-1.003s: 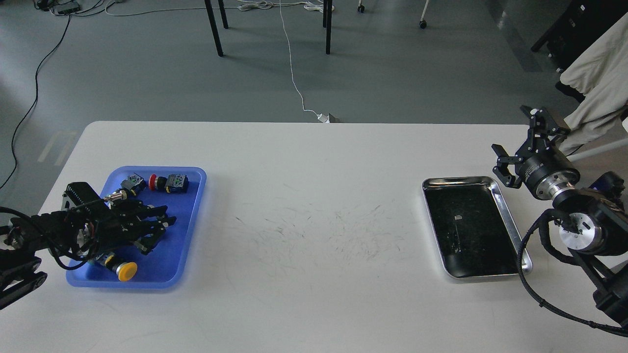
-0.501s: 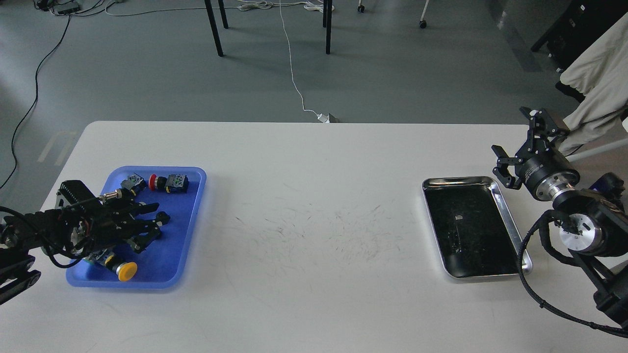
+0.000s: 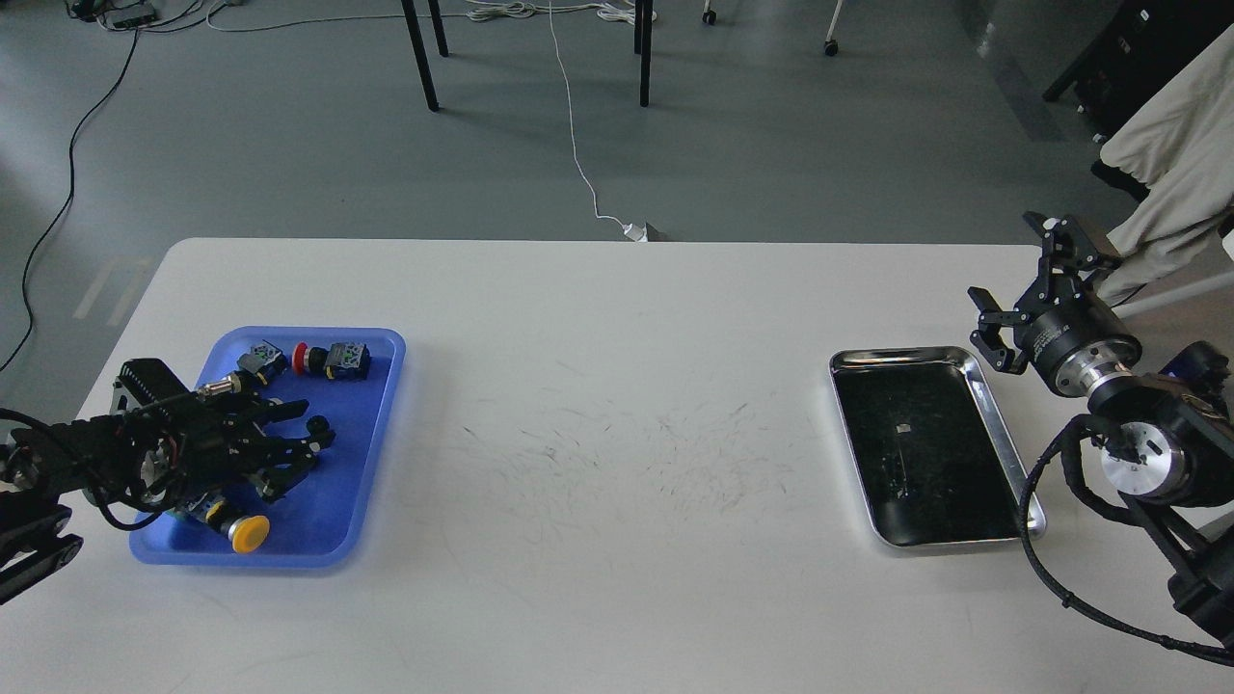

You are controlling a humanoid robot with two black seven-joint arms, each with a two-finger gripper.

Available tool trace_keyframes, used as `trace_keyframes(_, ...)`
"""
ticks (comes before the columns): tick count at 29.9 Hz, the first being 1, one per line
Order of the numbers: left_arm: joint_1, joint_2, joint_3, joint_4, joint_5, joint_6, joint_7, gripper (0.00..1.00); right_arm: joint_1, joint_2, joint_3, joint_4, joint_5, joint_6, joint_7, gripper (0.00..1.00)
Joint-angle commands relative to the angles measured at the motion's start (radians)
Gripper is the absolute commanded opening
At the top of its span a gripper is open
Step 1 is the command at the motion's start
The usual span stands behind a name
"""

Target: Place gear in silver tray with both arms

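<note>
My left gripper point(image 3: 307, 441) hovers low over the blue tray point(image 3: 371, 424) at the table's left. A small dark round piece point(image 3: 315, 423), possibly the gear, sits at its fingertips. The dark fingers blend with it, so I cannot tell whether they grip it. The silver tray point(image 3: 1003, 439) lies on the right side of the table, its dark bottom bare apart from small specks. My right gripper point(image 3: 1012, 275) hangs just beyond the silver tray's far right corner, fingers spread apart and holding nothing.
The blue tray also holds a yellow push button point(image 3: 243, 529), a red button part point(image 3: 302, 357) and several small switch blocks point(image 3: 347, 358). Scuffed white tabletop point(image 3: 617, 453) stretches between the two trays. Beige cloth point(image 3: 1171, 164) hangs at the right edge.
My left gripper drew back a little toward the left over the blue tray, and a small dark round piece now shows at its tips. The right arm barely moved.
</note>
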Motion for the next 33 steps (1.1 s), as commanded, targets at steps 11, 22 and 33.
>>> trace_keyframes(11, -0.001, -0.015, 0.000, 0.000, 0.003, 0.001, 0.000, 0.36, -0.009, -0.002, 0.001, 0.000, 0.000, 0.000, 0.000, 0.99)
trace_keyframes(22, 0.001, -0.011, 0.000, -0.002, 0.028, 0.008, 0.000, 0.23, -0.009, 0.000, 0.001, 0.000, 0.000, 0.000, 0.000, 0.99)
trace_keyframes(33, -0.015, 0.001, -0.003, -0.020, 0.022, 0.008, 0.000, 0.16, -0.010, 0.000, 0.001, 0.000, 0.000, 0.000, 0.001, 0.99)
